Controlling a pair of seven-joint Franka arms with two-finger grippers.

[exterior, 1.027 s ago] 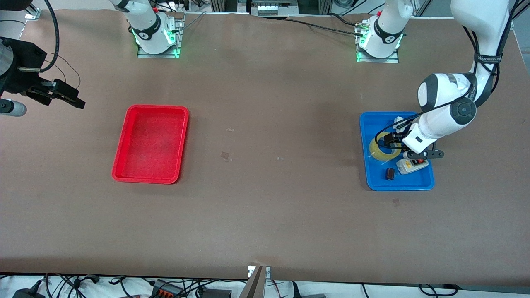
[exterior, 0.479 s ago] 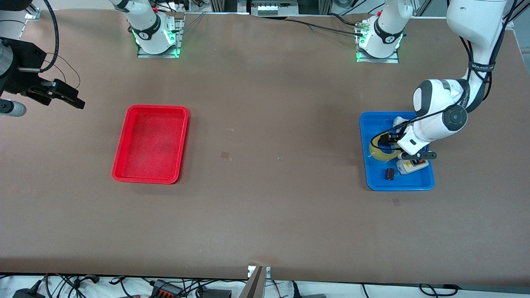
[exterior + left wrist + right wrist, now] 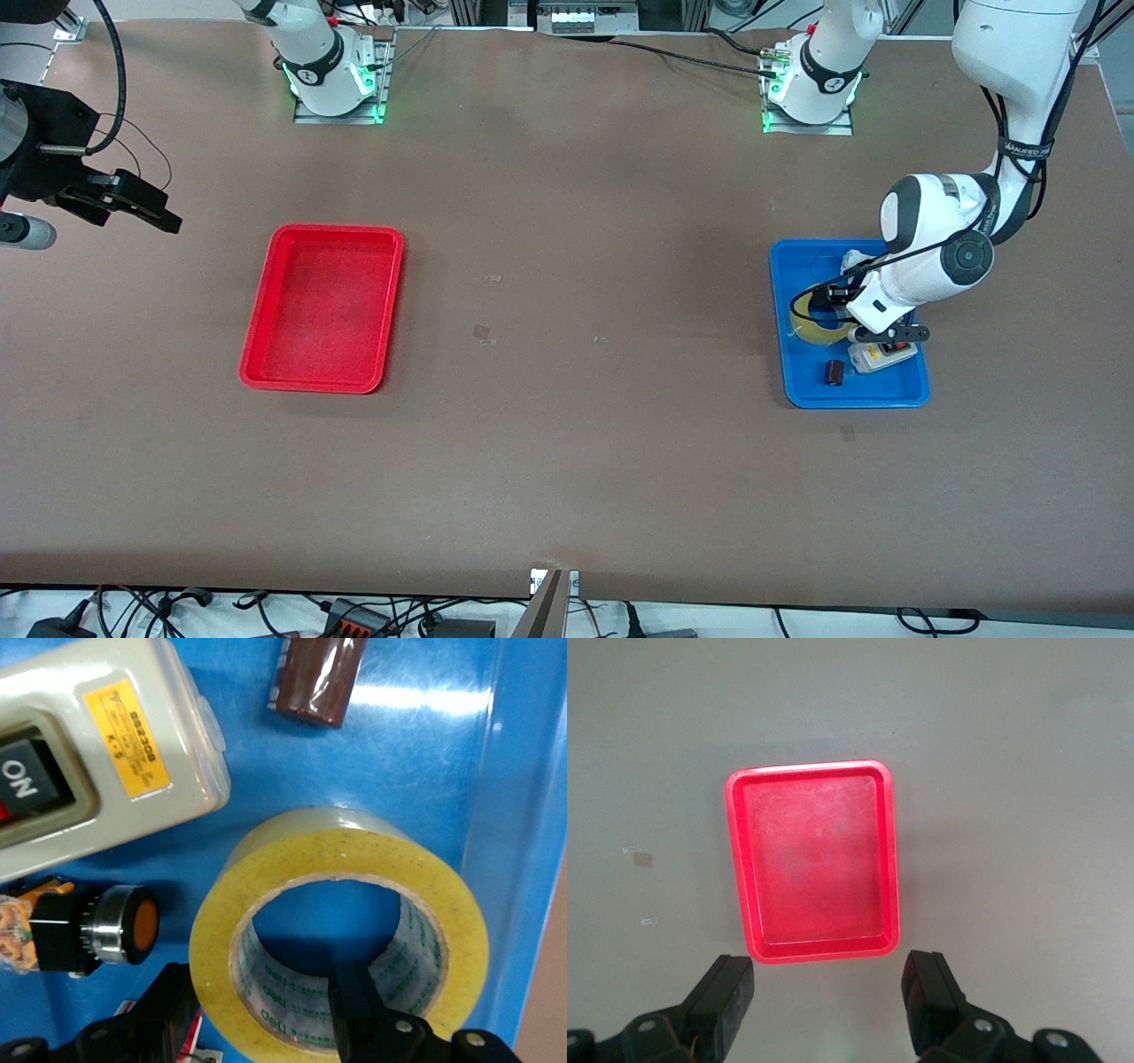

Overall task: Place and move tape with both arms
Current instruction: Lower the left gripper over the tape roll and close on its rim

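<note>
The yellow-amber tape roll (image 3: 808, 330) lies flat in the blue tray (image 3: 850, 394) at the left arm's end of the table. My left gripper (image 3: 833, 303) is down in the tray, open. In the left wrist view it (image 3: 264, 992) straddles the wall of the tape (image 3: 341, 850), with one finger inside the hole and one outside. My right gripper (image 3: 133, 206) waits open and empty, up over the right arm's end of the table. In the right wrist view it (image 3: 828, 992) looks down on the red tray (image 3: 811, 768).
The red tray (image 3: 337, 230) is empty. In the blue tray (image 3: 425, 744) beside the tape lie a grey switch box (image 3: 880, 353) (image 3: 97, 753), a small brown cylinder (image 3: 834, 372) (image 3: 317, 678) and an orange-faced push button (image 3: 115, 926).
My left arm has come down and shifted slightly, bringing its gripper lower onto the tape. The right arm and the tape have not moved.
</note>
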